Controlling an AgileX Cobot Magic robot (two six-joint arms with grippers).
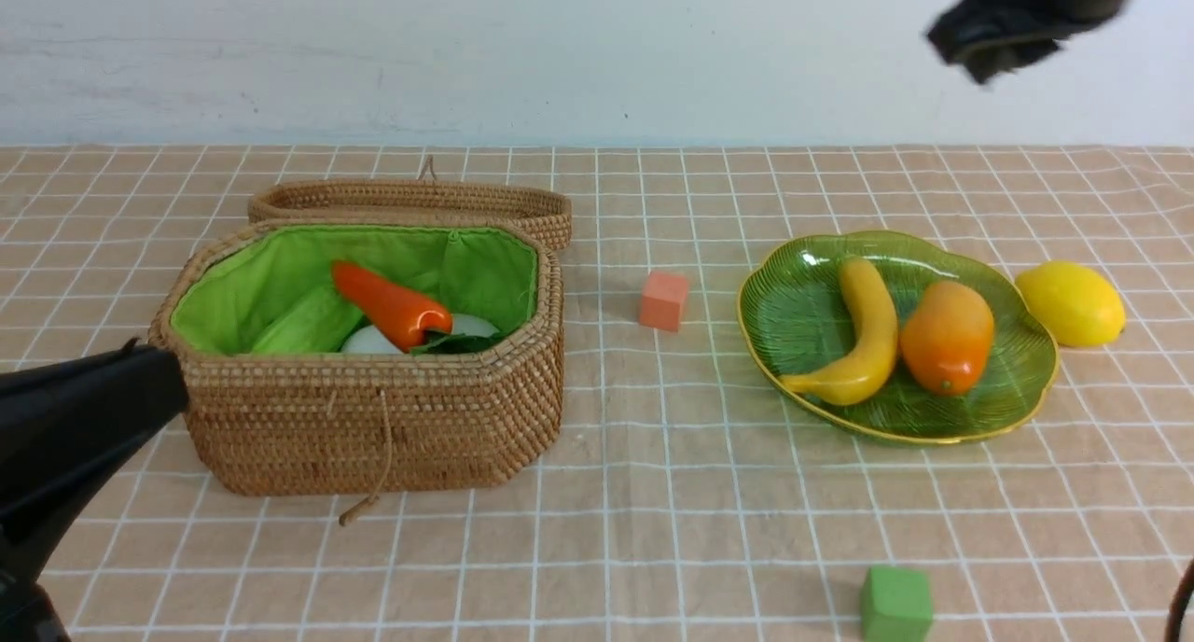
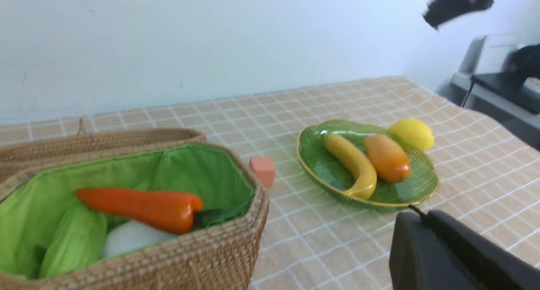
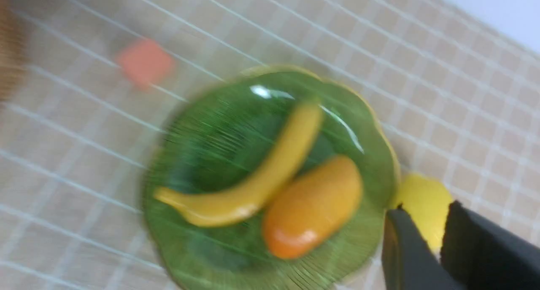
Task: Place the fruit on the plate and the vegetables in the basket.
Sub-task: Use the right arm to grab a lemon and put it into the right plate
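Observation:
On the green glass plate (image 1: 793, 315) lie the banana (image 1: 872, 339) and the mango (image 1: 947, 336). The lemon (image 1: 1071, 303) rests on the cloth, touching the plate's right rim. The open wicker basket (image 1: 373, 418) holds the red-orange pepper (image 1: 392, 308), the pale green gourd (image 1: 308, 325) and the white radish (image 1: 373, 339). My left gripper (image 2: 415, 216) is shut and empty, high beside the basket's left end (image 1: 173, 371). My right gripper (image 3: 426, 210) hangs high above the plate's right side (image 1: 989, 49). A narrow gap shows between its jaws, and the lemon (image 3: 422, 210) lies far below them.
The basket's woven lid (image 1: 410, 199) lies behind the basket. A small orange cube (image 1: 663, 300) sits between basket and plate. A small green cube (image 1: 895, 605) sits near the table's front edge. A checked tan cloth covers the table.

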